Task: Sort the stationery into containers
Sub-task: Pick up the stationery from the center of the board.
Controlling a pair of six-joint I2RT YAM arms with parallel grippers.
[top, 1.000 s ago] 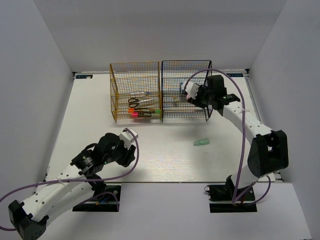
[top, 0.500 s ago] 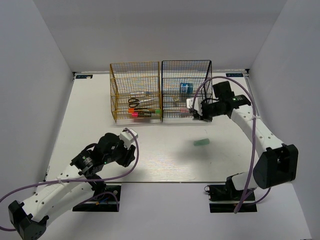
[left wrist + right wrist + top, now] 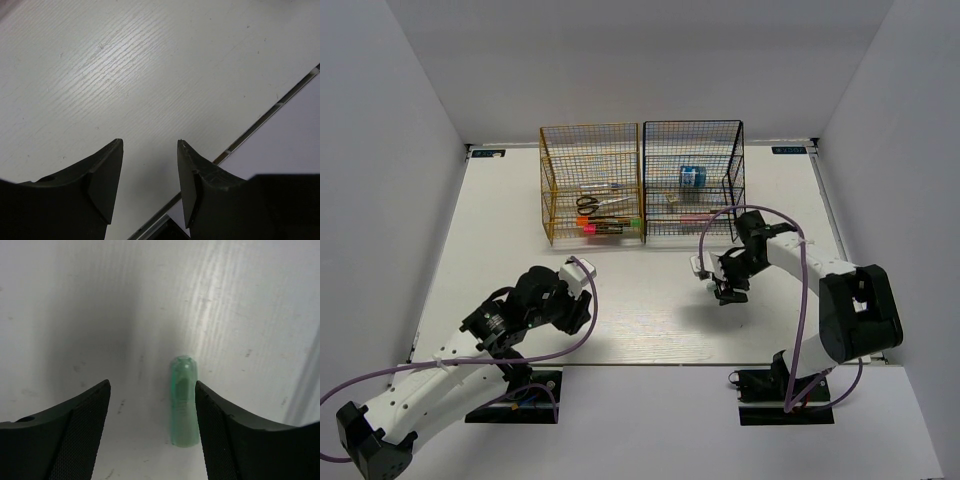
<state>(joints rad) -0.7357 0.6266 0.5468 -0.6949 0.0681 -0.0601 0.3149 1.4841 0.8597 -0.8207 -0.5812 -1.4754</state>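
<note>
**Right pincer swings down from the black rack**

Seen from above, it now hangs low over the counter. The black rack stands beyond it, and the yellow rack is beyond and to its left.

In the left wrist view, the left pincer stands partly open and holds nothing, with the counter beneath it.

In the right wrist view, the right pincer gapes wide and grips nothing. The mint piece lies on the counter between its fingers, just beside the right-hand one in view.

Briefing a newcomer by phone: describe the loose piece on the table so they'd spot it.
On the white table, before the black rack, below the right end effector: a mint oblong piece. It alone is not shelved.
</note>
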